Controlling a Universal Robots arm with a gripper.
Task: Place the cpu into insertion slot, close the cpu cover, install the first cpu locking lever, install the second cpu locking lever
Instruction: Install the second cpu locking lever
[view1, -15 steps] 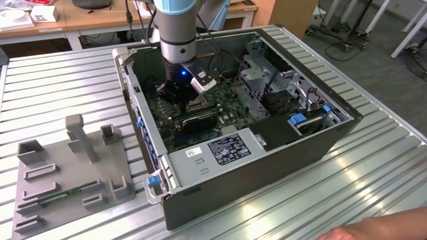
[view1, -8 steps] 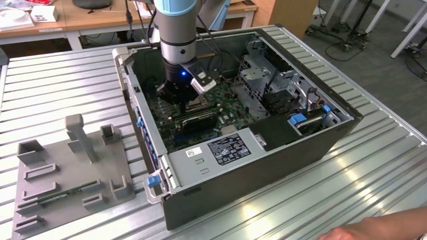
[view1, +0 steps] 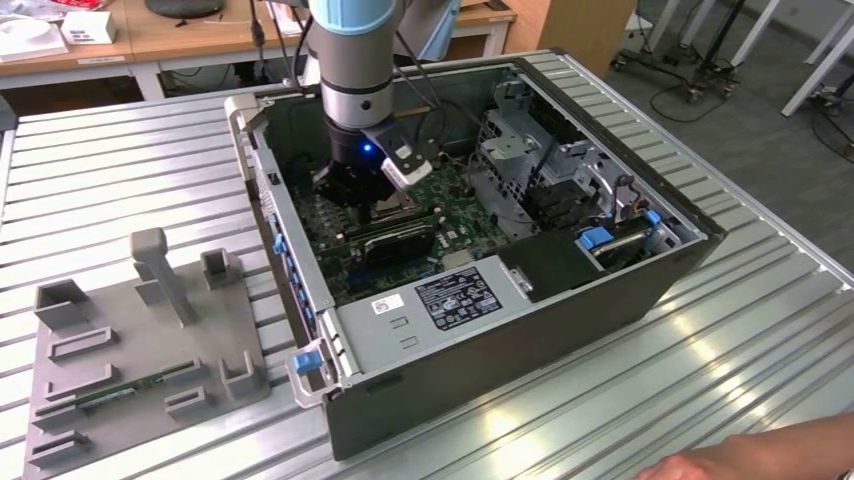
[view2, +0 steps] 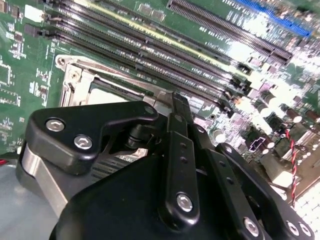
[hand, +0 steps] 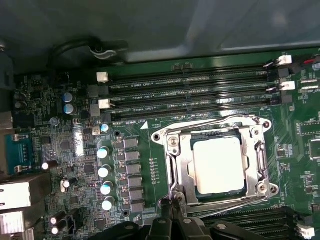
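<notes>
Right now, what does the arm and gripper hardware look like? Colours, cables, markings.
The arm has a pale blue joint cover above a silver-grey wrist segment, then a black section with a small blue light. Black cables run beside it, and a white-and-black block sits at the wrist. The gripper is black, with linkage bars pinned by silver hex-socket bolts.

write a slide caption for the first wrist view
Gripper at the edge of the closed cpu cover, cpu seated inside.

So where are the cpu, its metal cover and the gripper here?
cpu (hand: 218, 165), first wrist view, on its silvery top.
cpu cover (hand: 181, 165), first wrist view, on its side rail.
gripper (view2: 181, 107), second wrist view, at its fingertips.
</notes>
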